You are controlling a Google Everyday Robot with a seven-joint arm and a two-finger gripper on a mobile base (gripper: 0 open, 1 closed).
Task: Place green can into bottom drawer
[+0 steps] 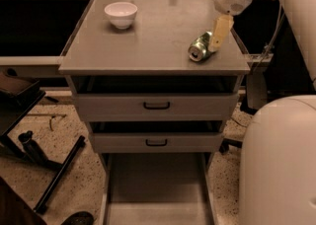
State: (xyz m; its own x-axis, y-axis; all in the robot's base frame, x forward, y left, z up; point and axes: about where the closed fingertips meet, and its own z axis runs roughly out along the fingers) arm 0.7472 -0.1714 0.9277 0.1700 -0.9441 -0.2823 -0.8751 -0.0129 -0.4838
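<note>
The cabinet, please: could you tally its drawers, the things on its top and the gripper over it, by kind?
1 green can, lying on its side
1 white bowl
2 handled drawers
1 bottom drawer, pulled out
1 gripper, at the can's right side
Total: 6

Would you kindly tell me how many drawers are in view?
3, stacked below the countertop: the top drawer, the middle drawer, and the bottom drawer pulled out lowest. None seem hidden. The pincer is by the green can.
</note>
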